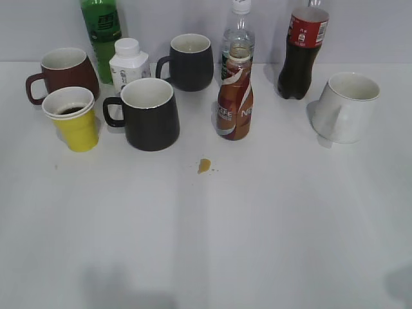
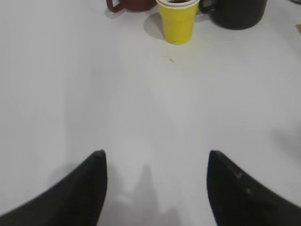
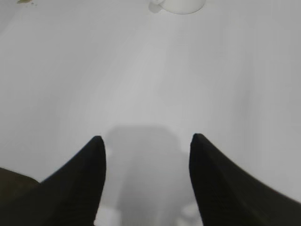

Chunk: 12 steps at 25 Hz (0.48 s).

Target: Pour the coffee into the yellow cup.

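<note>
The brown-orange coffee bottle stands upright and uncapped at the table's middle back. The yellow cup stands at the left with dark liquid inside; it also shows at the top of the left wrist view. My left gripper is open and empty over bare table, well short of the cup. My right gripper is open and empty over bare table. Neither gripper shows in the exterior view.
A maroon mug, two dark mugs, a white mug, a green bottle, a small white bottle, a clear bottle and a cola bottle stand along the back. A small brown spill lies in front of the coffee bottle.
</note>
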{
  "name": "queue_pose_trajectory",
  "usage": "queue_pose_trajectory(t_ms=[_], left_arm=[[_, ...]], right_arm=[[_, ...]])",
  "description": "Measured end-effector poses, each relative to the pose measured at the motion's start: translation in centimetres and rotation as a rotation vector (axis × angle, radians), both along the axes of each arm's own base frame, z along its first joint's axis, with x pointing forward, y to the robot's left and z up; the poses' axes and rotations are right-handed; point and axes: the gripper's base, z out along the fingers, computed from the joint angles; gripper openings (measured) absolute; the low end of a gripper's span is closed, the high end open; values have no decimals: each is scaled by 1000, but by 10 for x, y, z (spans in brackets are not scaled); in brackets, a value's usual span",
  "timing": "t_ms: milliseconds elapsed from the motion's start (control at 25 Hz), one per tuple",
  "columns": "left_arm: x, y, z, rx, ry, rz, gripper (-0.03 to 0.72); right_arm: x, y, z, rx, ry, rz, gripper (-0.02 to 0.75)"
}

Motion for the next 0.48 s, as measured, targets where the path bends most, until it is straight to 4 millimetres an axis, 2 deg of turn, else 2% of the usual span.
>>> queue_pose_trajectory(t_ms=[240,480], left_arm=[[0,0,0,0,0,1,508],[-4,2,0,-3,-19,155,508]], right_arm=[[0,0,0,1,1,-15,427],[-1,-5,0,3,-2,-240,427]])
